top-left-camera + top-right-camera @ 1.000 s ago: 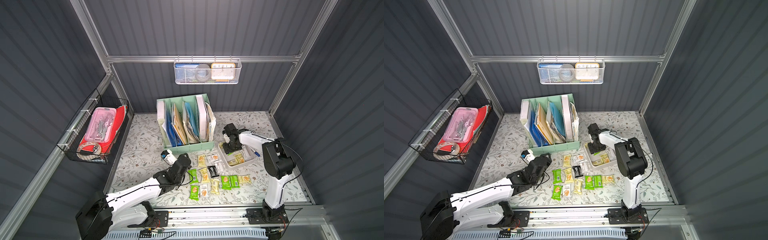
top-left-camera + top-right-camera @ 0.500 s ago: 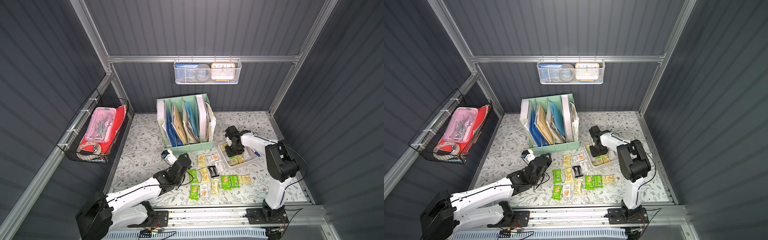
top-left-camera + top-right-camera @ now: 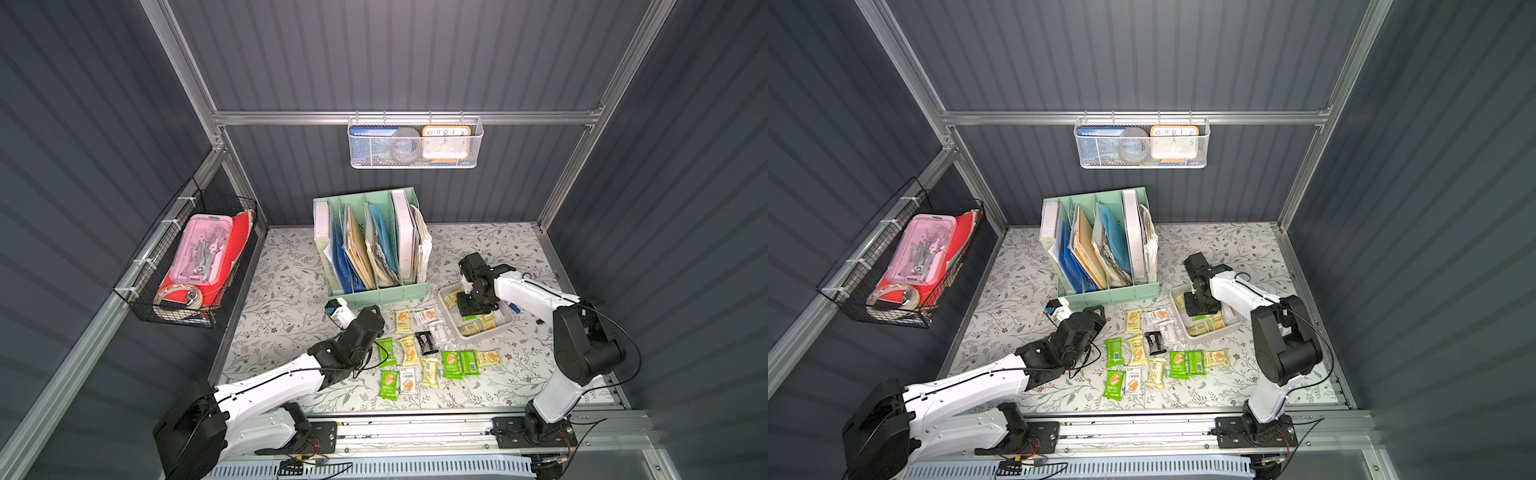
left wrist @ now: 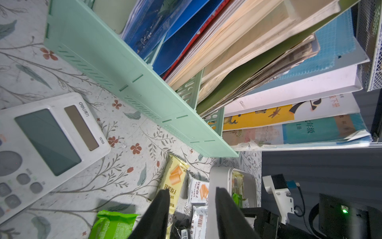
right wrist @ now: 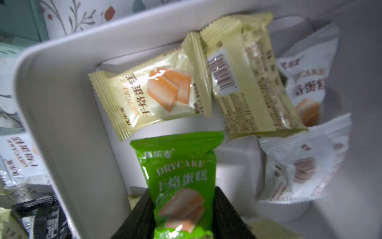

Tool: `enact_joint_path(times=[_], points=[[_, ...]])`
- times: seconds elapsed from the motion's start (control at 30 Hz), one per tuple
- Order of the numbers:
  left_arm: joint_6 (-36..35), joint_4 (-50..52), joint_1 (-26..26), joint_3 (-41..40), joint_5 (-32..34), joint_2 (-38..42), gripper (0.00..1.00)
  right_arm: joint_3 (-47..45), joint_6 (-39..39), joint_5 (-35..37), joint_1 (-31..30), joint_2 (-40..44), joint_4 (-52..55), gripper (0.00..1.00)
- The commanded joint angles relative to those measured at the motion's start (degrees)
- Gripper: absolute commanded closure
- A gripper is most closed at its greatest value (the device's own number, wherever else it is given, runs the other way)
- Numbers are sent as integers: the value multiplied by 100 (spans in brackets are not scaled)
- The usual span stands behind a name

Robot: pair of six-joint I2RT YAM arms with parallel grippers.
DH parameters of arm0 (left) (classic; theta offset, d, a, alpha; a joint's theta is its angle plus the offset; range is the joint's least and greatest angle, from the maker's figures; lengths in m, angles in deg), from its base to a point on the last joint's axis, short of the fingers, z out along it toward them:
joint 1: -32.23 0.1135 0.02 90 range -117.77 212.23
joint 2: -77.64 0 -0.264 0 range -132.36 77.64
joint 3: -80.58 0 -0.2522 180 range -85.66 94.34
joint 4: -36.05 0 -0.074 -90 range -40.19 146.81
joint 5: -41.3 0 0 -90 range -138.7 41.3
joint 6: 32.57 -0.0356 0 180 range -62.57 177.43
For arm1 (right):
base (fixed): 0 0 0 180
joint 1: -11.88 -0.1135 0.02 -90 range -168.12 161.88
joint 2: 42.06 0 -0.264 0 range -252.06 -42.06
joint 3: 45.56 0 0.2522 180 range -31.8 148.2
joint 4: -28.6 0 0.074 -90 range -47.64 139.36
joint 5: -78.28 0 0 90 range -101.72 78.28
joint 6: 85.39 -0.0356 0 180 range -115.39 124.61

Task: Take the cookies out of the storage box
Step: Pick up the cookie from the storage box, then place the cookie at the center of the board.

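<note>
The storage box (image 3: 448, 312) is a shallow white tray on the floral table, seen in both top views, its rim (image 3: 1177, 321) just right of the loose cookies. My right gripper (image 5: 183, 189) reaches down into it and is shut on a bright green cookie packet (image 5: 179, 169). Pale yellow (image 5: 153, 93) and white (image 5: 293, 171) cookies lie on the box floor. Several more cookies (image 3: 415, 353) are spread on the table in front of it. My left gripper (image 4: 191, 189) hangs open above those table cookies with nothing between its fingers, beside the box wall (image 4: 217, 180).
A mint green file organiser (image 3: 374, 291) full of books stands behind the cookies. A white calculator (image 4: 41, 144) lies on the table left of my left gripper. A white mesh basket (image 3: 415, 141) hangs on the back wall and a black wire basket (image 3: 187, 266) on the left wall.
My right gripper has moved right and a little back over the box and closed on the green packet. The left arm has not moved.
</note>
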Motion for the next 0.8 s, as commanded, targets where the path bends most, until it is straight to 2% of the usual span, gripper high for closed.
enact_joint_path(times=[0.0,0.4,0.6,0.77], points=[[-46,-39,37,145,-23,-75,59,-74,-95,70,3,173,-327,56],[191,84,104,40,63,-124,59,-80,-123,-427,-229,593,-196,57],[-7,62,400,19,-213,-86,60,-144,-310,-371,-1029,977,112,57],[-332,573,816,83,-301,397,60,57,-651,-247,-2052,951,228,57]])
